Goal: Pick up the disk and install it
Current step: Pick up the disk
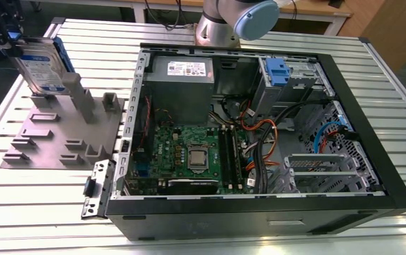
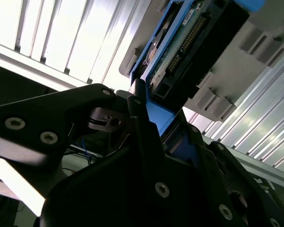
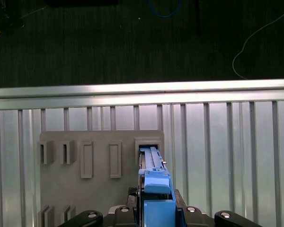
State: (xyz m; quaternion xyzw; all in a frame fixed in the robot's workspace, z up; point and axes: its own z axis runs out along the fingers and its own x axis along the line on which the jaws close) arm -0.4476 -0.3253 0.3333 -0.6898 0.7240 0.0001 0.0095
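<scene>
Tool [image 2: 158, 120] is clamped on the disk [image 1: 39, 66], dark fingers [image 2: 138, 106] pressed against the blue frame at the disk's upper end. In the exterior view it sits far to that view's left, above the grey holder [image 1: 47, 138] on the bench [image 1: 33, 207]. Disk stands upright on edge, lower end at the holder's slot [image 3: 149, 140]. It is not clear of the slot but seated in it.

Risks, my read:
- **Slip:** the grip is on the plastic frame near one end, so the long body hangs below and could pivot or slip in the fingers on a sharp move.
- **Binding:** if the lift isn't straight along the slot, the lower edge likely binds on the slot walls or drags the holder.
- **Post:** a tall grey post [image 1: 84, 106] stands just beside the disk, and a low sideways move would clip it.
- **Cables:** the open computer [image 1: 260, 212] is well apart, toward the exterior view's right. It is crowded with cables [image 1: 260, 133], a snag hazard near the drive cage [image 1: 298, 74].

Disk look: flat, rectangular, silver metal body, with a white-and-blue label facing the exterior camera and blue plastic frame along the edges. The second wrist view shows a green board and a connector row on one face. Rigid, smooth metal, probably slippery. The frame is likely the grippier part.
</scene>
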